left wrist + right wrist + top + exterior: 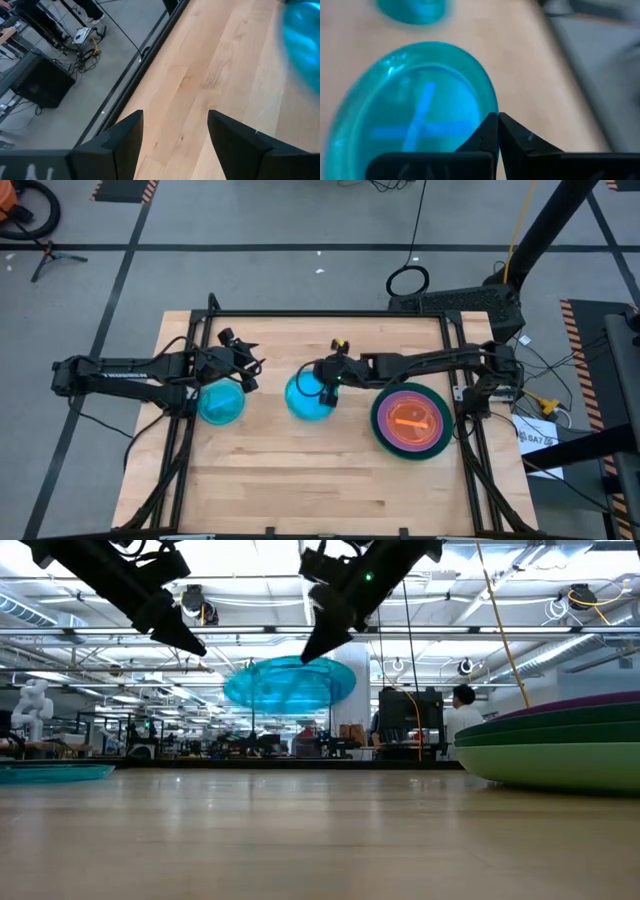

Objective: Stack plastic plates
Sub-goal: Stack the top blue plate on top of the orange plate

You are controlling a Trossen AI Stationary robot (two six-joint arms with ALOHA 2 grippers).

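A small cyan-blue plate [308,400] hangs above the table's middle, with my right gripper [327,386] shut on it. The low view shows this plate [290,683] well clear of the wood. A second cyan-blue plate [221,402] lies flat on the table at the left. My left gripper [246,374] hovers open just beyond it, with bare wood between its fingers [175,125]. At the right stands a stack of plates [410,420]: orange on top, purple under it, dark green at the bottom. My right gripper pinches the held plate's rim [489,106] between its two fingers, on the plate's side toward the table's right. The fingers slant down from the right. The plate is lifted clear of the table and tilted, hanging below the fingertips [312,648].
Bare wood lies along the table's near side. The black frame rail [330,314] runs along the far edge. The stack's green bottom plates [560,755] fill the right of the low view.
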